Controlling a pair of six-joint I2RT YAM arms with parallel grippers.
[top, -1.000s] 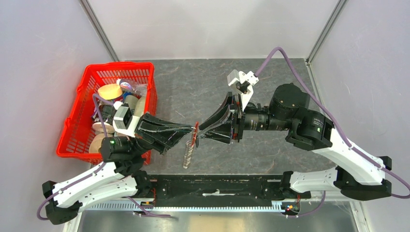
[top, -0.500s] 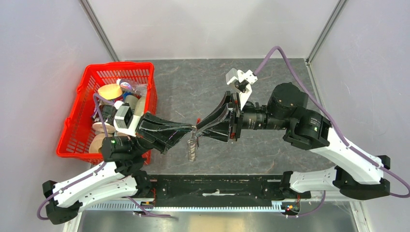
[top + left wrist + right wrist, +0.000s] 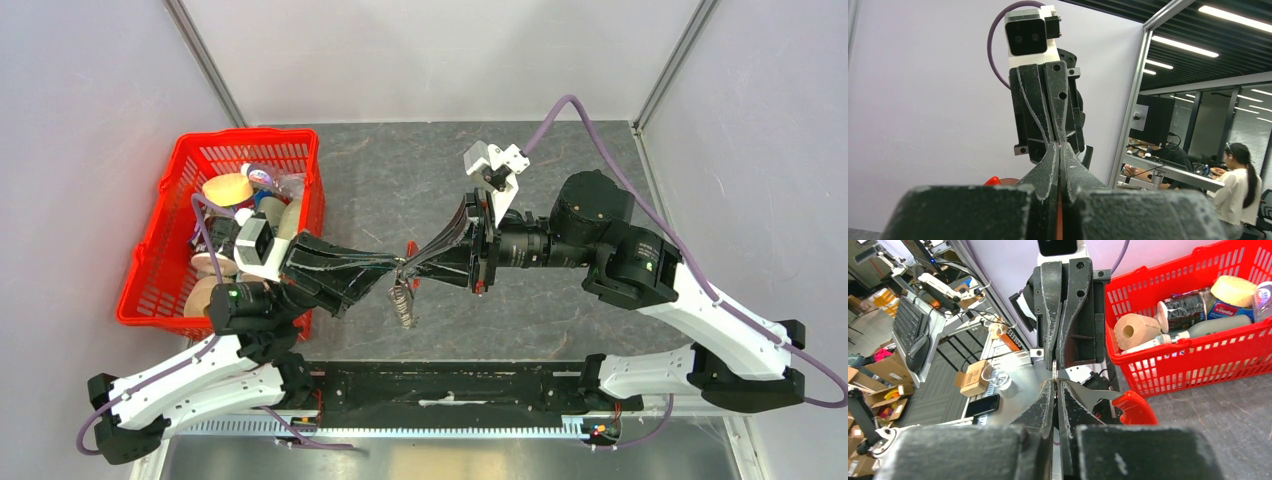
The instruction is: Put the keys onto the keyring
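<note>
My left gripper (image 3: 398, 265) and right gripper (image 3: 412, 267) meet tip to tip above the table's middle, both shut. Between the tips they pinch the keyring (image 3: 402, 298), whose grey ringed loop hangs below them. In the right wrist view its flat grey metal and red curved strip (image 3: 1134, 409) stick out to the right of my fingertips (image 3: 1066, 390), and a thin silver ring edge (image 3: 1054, 369) sits in the pinch. In the left wrist view a bit of the red strip (image 3: 993, 180) shows left of my fingers (image 3: 1048, 165). The key with its black fob is not visible.
A red basket (image 3: 160, 262) holding rolls, a bottle and packets stands at the left, close behind the left arm; it also shows in the right wrist view (image 3: 1198, 360). The table's front rail (image 3: 450, 385) runs below the grippers.
The right wrist has moved slightly left. The hanging keyring has swung from slanting down-left to hanging shorter, right below the tips. The left arm has stayed put.
</note>
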